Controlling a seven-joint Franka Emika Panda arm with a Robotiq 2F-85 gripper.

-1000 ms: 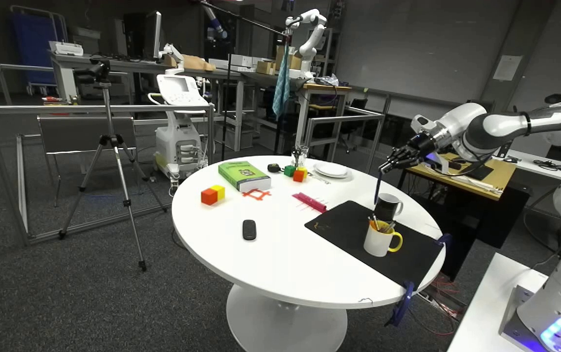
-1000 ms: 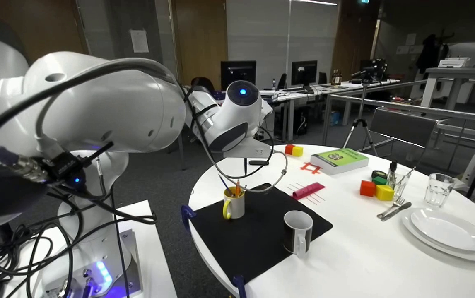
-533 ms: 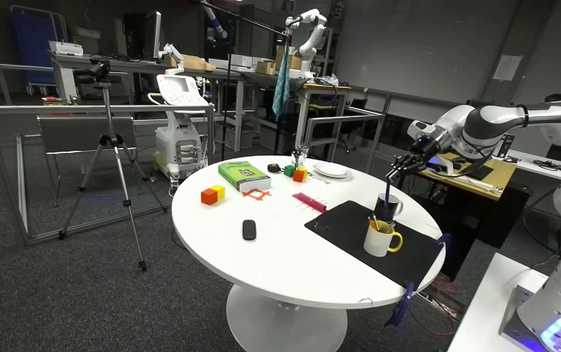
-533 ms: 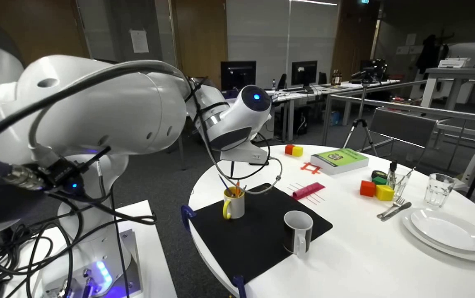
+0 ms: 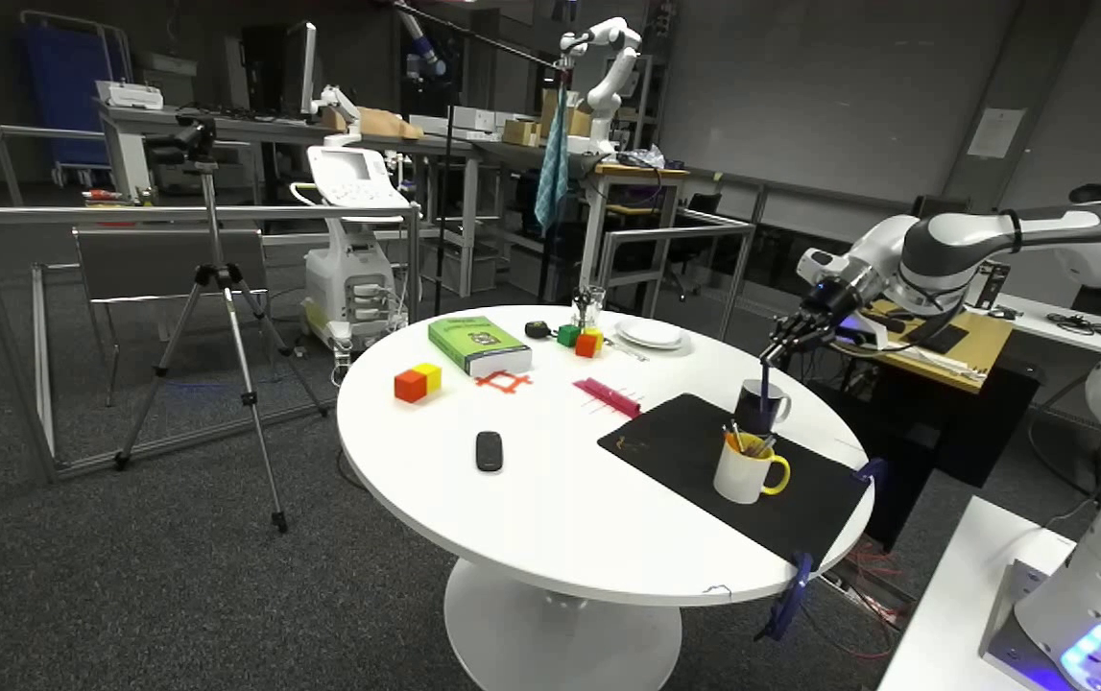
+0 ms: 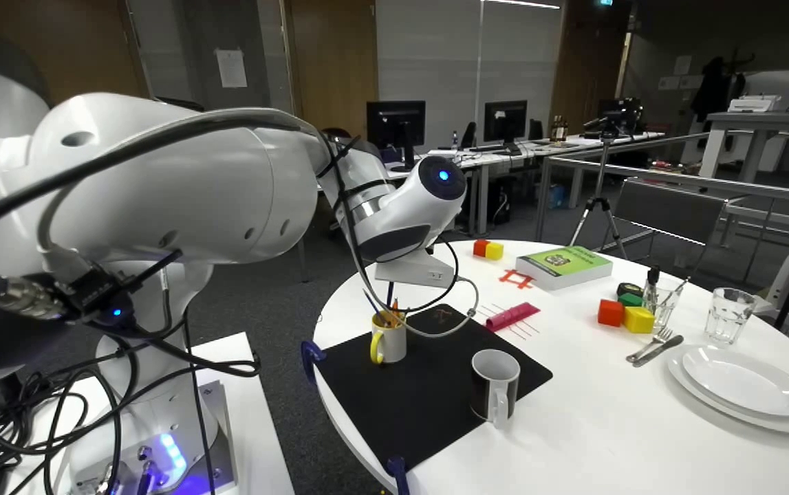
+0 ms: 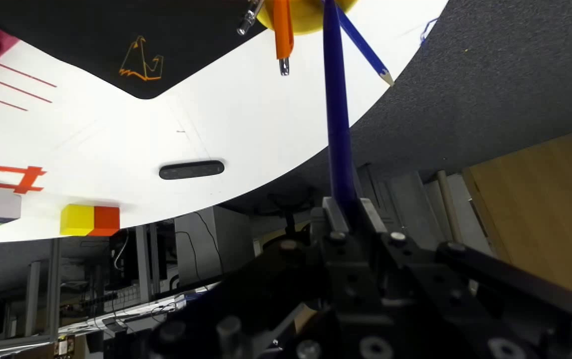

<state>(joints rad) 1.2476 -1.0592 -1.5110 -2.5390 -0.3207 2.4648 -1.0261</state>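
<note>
My gripper (image 7: 349, 207) is shut on a dark blue pen (image 7: 336, 104), which reaches away from the fingertips towards a white mug with a yellow inside (image 7: 310, 17). In an exterior view this mug (image 6: 394, 347) stands upright on a black mat (image 6: 422, 399), with an orange pen (image 7: 283, 30) and a blue pencil (image 7: 363, 42) among its contents. The held pen (image 6: 390, 294) hangs over the mug's opening there; whether its lower end is inside, I cannot tell. A black mug with a white handle (image 6: 481, 399) stands on the mat too. In an exterior view the pen (image 5: 764, 393) overlaps it.
A black remote (image 5: 489, 451), a pink holder (image 6: 512, 316) and a green book (image 6: 566, 267) lie on the round table. Further along are coloured blocks (image 6: 610, 313), a glass (image 6: 730, 313) and stacked plates (image 6: 745, 381). Blue clamps (image 6: 311, 359) grip the table edge.
The arm has come down and moved the held pen a little sideways. The mugs and other table items have stayed in place.
</note>
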